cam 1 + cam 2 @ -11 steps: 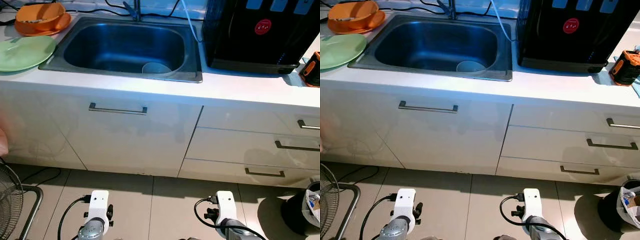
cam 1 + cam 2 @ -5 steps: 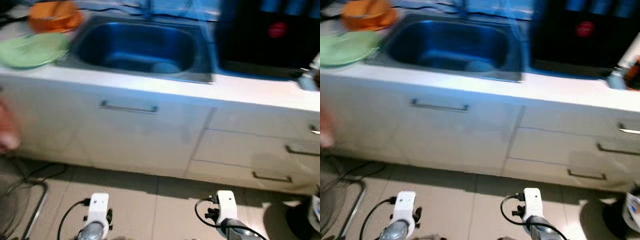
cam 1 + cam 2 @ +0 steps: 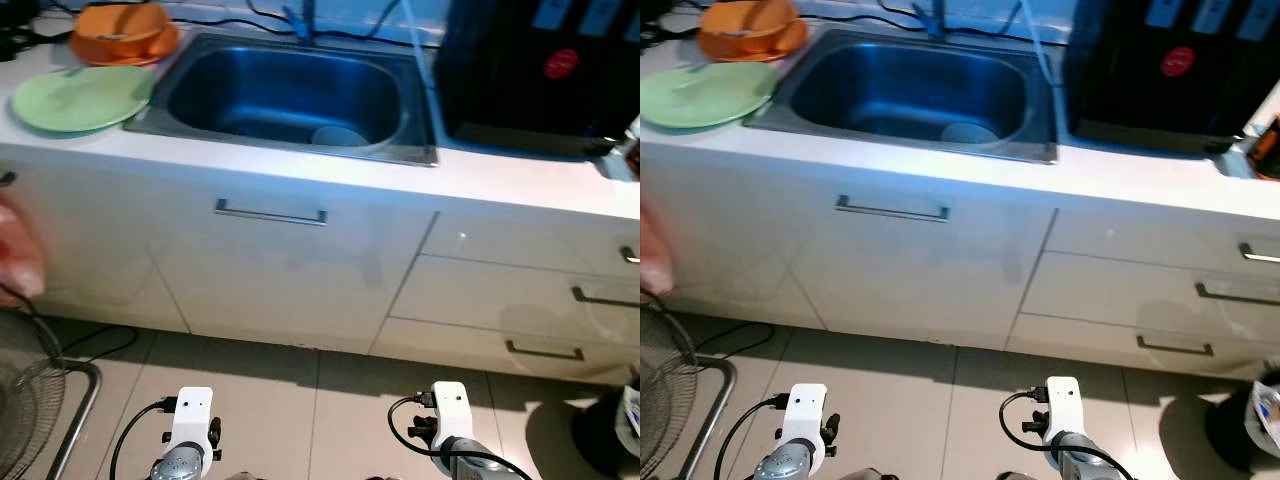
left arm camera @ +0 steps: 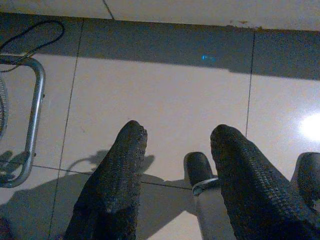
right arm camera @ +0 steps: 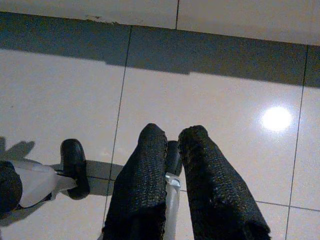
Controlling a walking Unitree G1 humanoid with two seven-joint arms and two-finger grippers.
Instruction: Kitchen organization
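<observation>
Kitchen, tiled floor, white counter (image 3: 300,170) running across the head views with a steel sink (image 3: 290,95) set into it. Task objects, as judged from the task line: one pale bowl (image 3: 338,136) lying in the sink basin toward its right front corner; one green plate (image 3: 80,98) on the counter just left of the sink; one orange bowl (image 3: 122,32) behind the plate, apparently resting on an orange plate. Black appliance (image 3: 545,70) stands on the counter right of the sink. Below: one cupboard door handle (image 3: 270,213) under the sink, three drawer handles at right. Fan guard (image 3: 25,420) on the floor at far left; a blurred pinkish patch (image 3: 18,262) at the left edge, identity not resolvable. Both arms hang low over the floor in front of the cabinet. Left gripper (image 4: 175,150): fingers spread with a clear gap, empty. Right gripper (image 5: 172,142): fingers nearly together, narrow gap, holding nothing. Key relation: all dishes lie up and forward of both grippers, well above them on the counter. Plate and orange bowl are on the left arm's side; the sink bowl sits roughly between the arms, slightly nearer the right. Judgement: the left arm suits the plate, and either arm must be raised well up first.
</observation>
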